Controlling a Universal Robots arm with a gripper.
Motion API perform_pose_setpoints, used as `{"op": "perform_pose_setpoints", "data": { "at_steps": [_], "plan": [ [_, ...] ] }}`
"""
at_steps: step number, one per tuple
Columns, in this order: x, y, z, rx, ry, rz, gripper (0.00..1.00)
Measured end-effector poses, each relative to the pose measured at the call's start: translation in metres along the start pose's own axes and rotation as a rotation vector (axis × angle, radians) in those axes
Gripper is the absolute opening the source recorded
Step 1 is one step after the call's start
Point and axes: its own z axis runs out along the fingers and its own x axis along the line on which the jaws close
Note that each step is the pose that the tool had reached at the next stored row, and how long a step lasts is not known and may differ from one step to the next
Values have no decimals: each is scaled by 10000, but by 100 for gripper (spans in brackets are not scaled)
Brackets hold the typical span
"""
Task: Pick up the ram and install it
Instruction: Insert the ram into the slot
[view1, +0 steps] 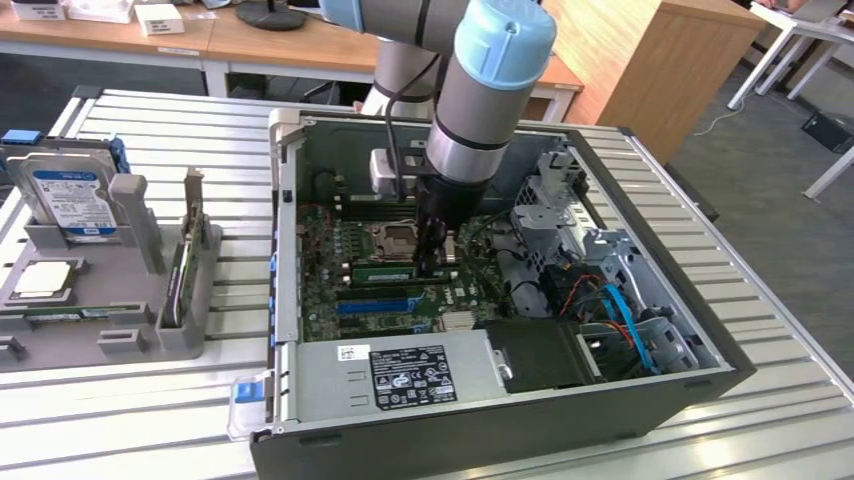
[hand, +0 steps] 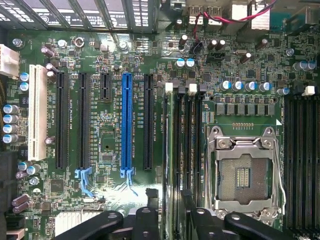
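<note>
The jaws (hand: 170, 220) stand released over the ram (hand: 176, 165), which sits edge-up in its memory slot beside the CPU socket (hand: 243, 172); if only half-seated, it could tilt or pop out.

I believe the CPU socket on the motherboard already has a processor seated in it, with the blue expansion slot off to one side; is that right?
Not quite. The wrist view shows the CPU socket empty, its bare contact area framed by the metal bracket. The rest holds: the blue expansion slot sits off to one side on the motherboard.
</note>
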Motion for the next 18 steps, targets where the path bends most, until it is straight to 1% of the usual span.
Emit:
{"op": "perform_pose_setpoints", "data": {
  "at_steps": [2, 5, 13, 15, 18],
  "plan": [
    [-2, 1, -37, 0, -1, 0, 31],
    [-7, 2, -117, 1, -2, 0, 31],
    [-20, 7, -378, 1, -1, 0, 31],
    [-22, 8, -410, 0, -1, 0, 31],
    [-22, 8, -410, 1, -2, 0, 31]
  ]
}}
